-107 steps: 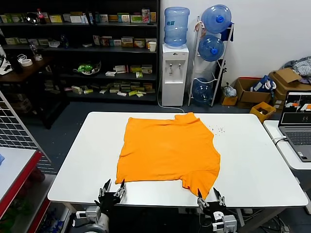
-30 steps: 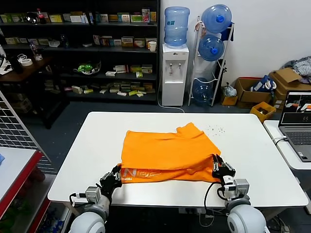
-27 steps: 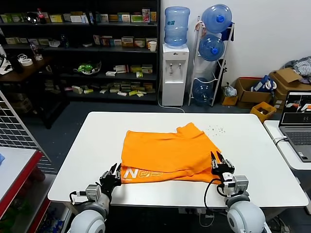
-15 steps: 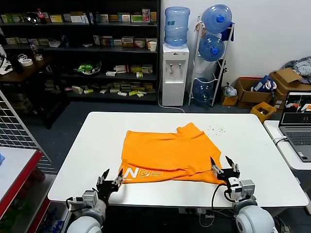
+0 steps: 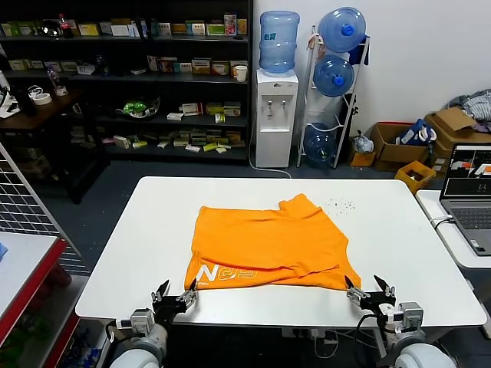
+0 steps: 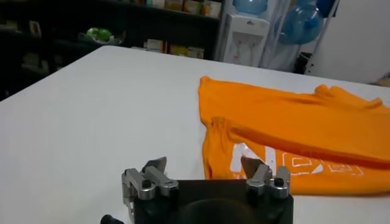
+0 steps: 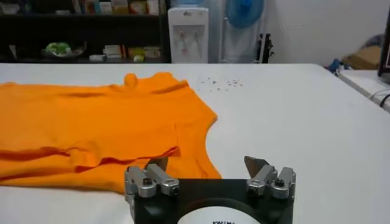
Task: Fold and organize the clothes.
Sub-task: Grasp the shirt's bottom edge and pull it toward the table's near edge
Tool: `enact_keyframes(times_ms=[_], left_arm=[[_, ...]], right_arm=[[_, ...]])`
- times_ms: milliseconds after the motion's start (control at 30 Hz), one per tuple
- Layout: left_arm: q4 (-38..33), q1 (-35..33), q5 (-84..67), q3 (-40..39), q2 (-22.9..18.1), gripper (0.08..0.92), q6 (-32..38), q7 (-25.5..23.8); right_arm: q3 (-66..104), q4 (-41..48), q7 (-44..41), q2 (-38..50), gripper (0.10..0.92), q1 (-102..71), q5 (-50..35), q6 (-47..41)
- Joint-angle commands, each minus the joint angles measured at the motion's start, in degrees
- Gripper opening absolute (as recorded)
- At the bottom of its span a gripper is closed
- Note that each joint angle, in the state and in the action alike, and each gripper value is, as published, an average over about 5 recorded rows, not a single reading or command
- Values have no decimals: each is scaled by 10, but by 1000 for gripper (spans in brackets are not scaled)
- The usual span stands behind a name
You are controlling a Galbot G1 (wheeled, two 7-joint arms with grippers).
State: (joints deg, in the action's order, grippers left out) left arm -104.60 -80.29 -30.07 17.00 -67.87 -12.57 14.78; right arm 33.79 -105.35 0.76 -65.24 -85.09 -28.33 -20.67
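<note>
From my seat at the remote station, the orange T-shirt (image 5: 267,245) is lying on the white table (image 5: 406,230), its near part doubled back over itself so a band with white lettering (image 5: 230,274) faces up along the front. I can only half read that print: something like an N and a few round letters, and in the left wrist view the letters (image 6: 292,165) run off at an angle and the cloth cuts them short. The left gripper (image 5: 175,295) sits at the table's front edge with its fingers (image 6: 157,165) spread apart and nothing between them; the shirt's lettered corner is just ahead of the fingertips and a bit off to the right finger's side, not touching as far as I can tell. The right gripper (image 5: 369,288) is the same deal, fingers (image 7: 257,164) wide apart and empty, with the shirt's near right corner just beyond and to the left finger's side. In the right wrist view the shirt (image 7: 97,128) runs out of the frame on one side, so I don't see its far edge there, and there's a wrinkled fold ridge across it. Most of both arms is cut off below the head view. Farther out on the table past the shirt there are some dark specks (image 5: 341,204), too small for me to tell what they are. A laptop (image 5: 472,192) sits on a neighbouring table, half out of frame.
</note>
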Motion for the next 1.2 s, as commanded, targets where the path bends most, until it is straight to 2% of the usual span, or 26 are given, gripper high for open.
enact_keyframes(times_ms=[33, 333, 433, 767, 867, 1200], left_arm=[[16, 11, -2, 7, -2, 823, 2, -9], [17, 13, -1, 0, -4, 807, 2, -13], [19, 14, 1, -6, -6, 743, 2, -13], [18, 16, 4, -13, -10, 449, 4, -10], [12, 15, 4, -12, -9, 362, 4, -8], [-4, -7, -4, -16, -2, 101, 3, -13]], right_arm=[[-4, 10, -19, -2, 781, 2, -23, -13], [-12, 16, -24, -1, 535, 9, -17, -10], [-9, 18, -23, 0, 448, 8, -18, -10], [6, 1, -18, 2, 162, -10, -25, 2], [16, -14, -13, 3, 124, -27, -36, 4], [23, -23, -7, -1, 123, -44, -42, 13]])
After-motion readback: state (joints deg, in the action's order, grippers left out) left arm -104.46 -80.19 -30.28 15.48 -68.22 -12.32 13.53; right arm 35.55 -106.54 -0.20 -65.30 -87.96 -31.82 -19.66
